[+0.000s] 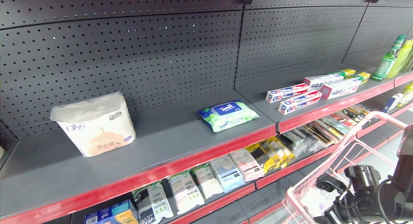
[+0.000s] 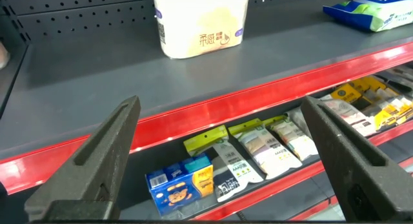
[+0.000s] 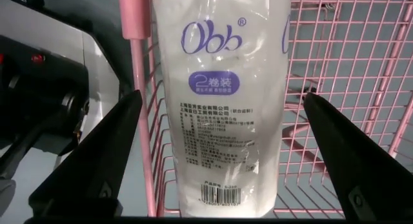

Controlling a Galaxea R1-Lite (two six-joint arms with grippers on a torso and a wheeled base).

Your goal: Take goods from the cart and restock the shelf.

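A white pack of paper rolls (image 3: 222, 88) lies in the pink wire cart (image 3: 352, 69). My right gripper (image 3: 221, 98) is open and straddles it, one finger on each side, with small gaps to the wrapper. The cart (image 1: 350, 133) stands at the lower right, with my right arm (image 1: 363, 182) reaching down into it. A matching pack (image 1: 95, 124) stands on the grey shelf (image 1: 167, 137) at the left, and a blue-green wipes pack (image 1: 227, 115) lies mid-shelf. My left gripper (image 2: 221, 104) is open and empty, level with the shelf's red front edge (image 2: 213, 111).
Toothpaste boxes (image 1: 295, 96) lie on the shelf section to the right, with green bottles (image 1: 392, 57) beyond. The lower shelf holds rows of packaged goods (image 1: 222, 174). Bare grey shelf stretches between the roll pack and the wipes.
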